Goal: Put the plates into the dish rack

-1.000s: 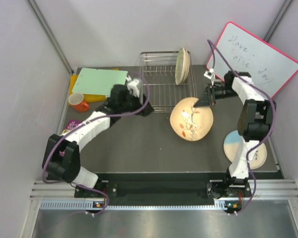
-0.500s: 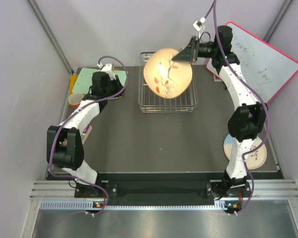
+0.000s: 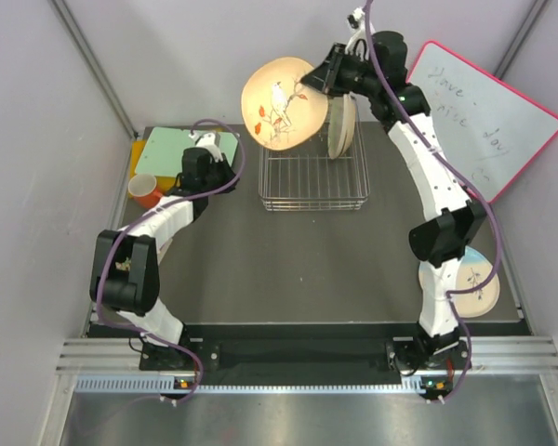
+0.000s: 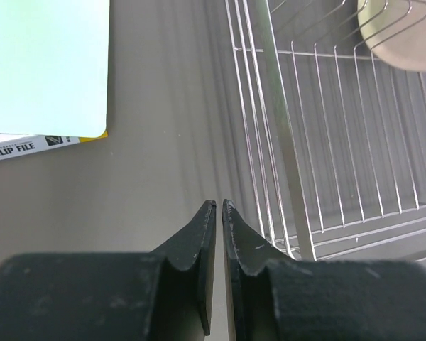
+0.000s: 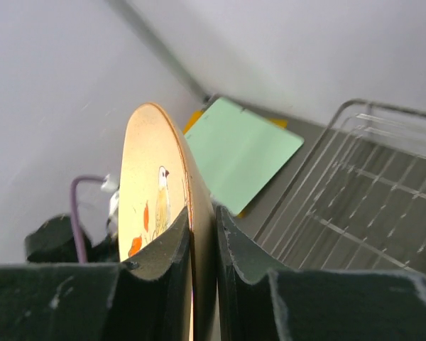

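My right gripper [image 3: 327, 74] [image 5: 202, 209] is shut on the rim of a cream plate [image 3: 281, 102] [image 5: 150, 206] painted with a bird and twigs. It holds the plate on edge, high above the back left of the dish rack [image 3: 312, 181] [image 5: 373, 177]. A second plate [image 3: 342, 125] [image 4: 401, 35] stands upright in the rack's right back part. Another plate [image 3: 479, 288] with a light blue part lies flat at the table's right, partly behind the right arm. My left gripper [image 4: 219, 204] [image 3: 214, 158] is shut on nothing, low over the table just left of the rack [image 4: 326, 142].
A pale green clip file [image 3: 172, 149] [image 4: 42, 64] [image 5: 245, 153] lies on a yellow one at the back left, with an orange mug [image 3: 147, 190] beside it. A pink-framed whiteboard [image 3: 484, 107] leans at the back right. Grey walls close in on three sides.
My right arm carried the bird plate from in front of the rack up and back, to above its back left. My left gripper drew away from the rack to the left and shut.
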